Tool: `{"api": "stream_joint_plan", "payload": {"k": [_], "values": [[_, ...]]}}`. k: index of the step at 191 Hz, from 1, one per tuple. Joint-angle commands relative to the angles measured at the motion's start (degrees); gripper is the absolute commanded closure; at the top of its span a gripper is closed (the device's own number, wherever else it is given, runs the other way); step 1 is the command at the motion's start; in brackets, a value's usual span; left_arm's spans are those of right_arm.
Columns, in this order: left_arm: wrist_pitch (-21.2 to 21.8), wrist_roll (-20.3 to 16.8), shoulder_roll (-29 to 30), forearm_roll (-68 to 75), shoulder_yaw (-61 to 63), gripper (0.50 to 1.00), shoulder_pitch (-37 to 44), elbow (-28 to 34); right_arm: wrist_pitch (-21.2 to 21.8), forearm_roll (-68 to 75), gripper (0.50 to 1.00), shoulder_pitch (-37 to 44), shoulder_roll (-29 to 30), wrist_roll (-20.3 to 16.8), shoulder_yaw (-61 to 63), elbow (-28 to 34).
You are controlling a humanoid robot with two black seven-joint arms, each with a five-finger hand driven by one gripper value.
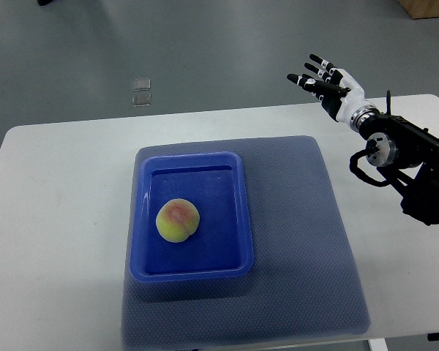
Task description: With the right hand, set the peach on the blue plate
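Observation:
A yellow-pink peach [178, 220] lies inside the blue rectangular plate [238, 219], left of its middle. The plate rests on a grey-blue mat [300, 219] on the white table. My right hand [323, 80] is raised at the far right corner of the table, well away from the plate, with its fingers spread and holding nothing. Its black arm [417, 164] comes in from the right edge. The left arm does not show.
The white table [58, 219] has rounded corners and bare surface left and right of the mat. A small clear object [140, 92] lies on the grey floor beyond the table's far edge. A wooden piece [428, 7] shows at the top right corner.

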Motion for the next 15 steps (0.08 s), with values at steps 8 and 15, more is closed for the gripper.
{"api": "stream_joint_plan", "payload": {"k": [8,15], "values": [[-0.01,0.0,0.0,0.0,0.0,0.5,0.0,0.08,0.37,0.05,0.57,-1.11,-0.06,0.33,0.09,-0.03],[-0.01,-0.09,0.0,0.0,0.0,0.5,0.0,0.08,0.37,0.05,0.57,-1.2,-0.06,0.33,0.09,-0.03]]}}
